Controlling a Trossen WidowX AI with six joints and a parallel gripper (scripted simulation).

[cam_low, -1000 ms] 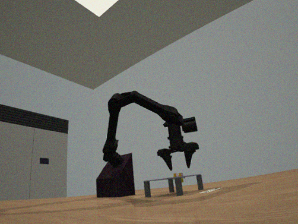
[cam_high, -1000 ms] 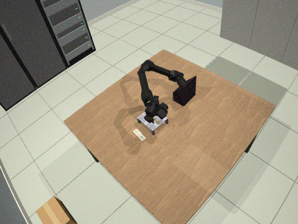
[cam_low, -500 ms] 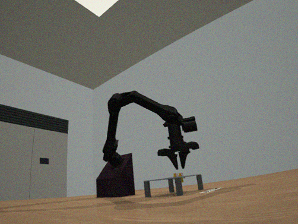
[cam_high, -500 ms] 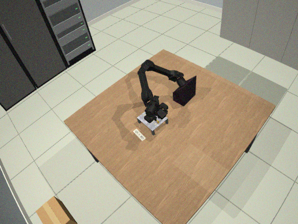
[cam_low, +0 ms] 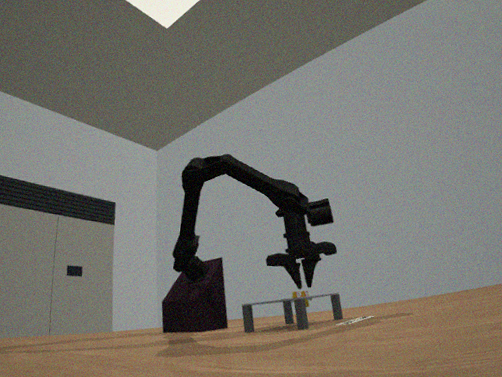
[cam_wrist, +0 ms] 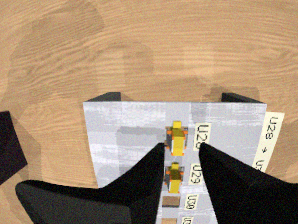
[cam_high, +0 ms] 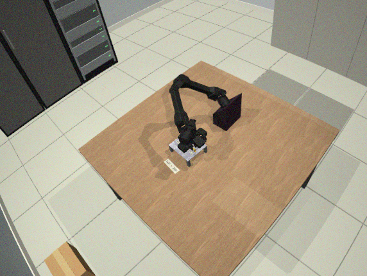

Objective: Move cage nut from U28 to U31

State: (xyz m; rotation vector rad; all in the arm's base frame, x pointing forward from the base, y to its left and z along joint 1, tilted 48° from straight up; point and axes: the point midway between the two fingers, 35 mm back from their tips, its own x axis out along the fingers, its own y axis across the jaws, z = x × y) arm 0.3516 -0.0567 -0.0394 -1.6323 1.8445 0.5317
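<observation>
Standing on the wooden surface [cam_high: 224, 199] [cam_low: 247, 364] [cam_wrist: 150, 50], a rail plate [cam_high: 188, 156] [cam_low: 265, 302] [cam_wrist: 107, 120] on short legs. In hole U28, nearest one end of the rail plate, the yellow-topped cage nut [cam_high: 194, 150] [cam_low: 296, 296] [cam_wrist: 177, 142] to be moved. Next inward along the rail plate, at U29, the other nut [cam_wrist: 174, 180], to be left alone. Further along the same row, the empty hole U30 [cam_wrist: 171, 201] and, cut by the lower edge of the wrist view, apparently U31.

Just above the rail plate, pointing down, the fingers [cam_high: 192, 147] [cam_low: 305, 287]: parted by a narrow gap, gripping nothing. In the wrist view, one fingertip to each side of the row, with the cage nut at U28 beneath and slightly beyond the gap, a little nearer the left-hand tip in that view. Long axis of its yellow top along the row, crosswise to the line between fingertips.

Likely needed next: a slight shift toward the U28 end of the rail plate, then lowering astride the nut, clear of U29.
</observation>
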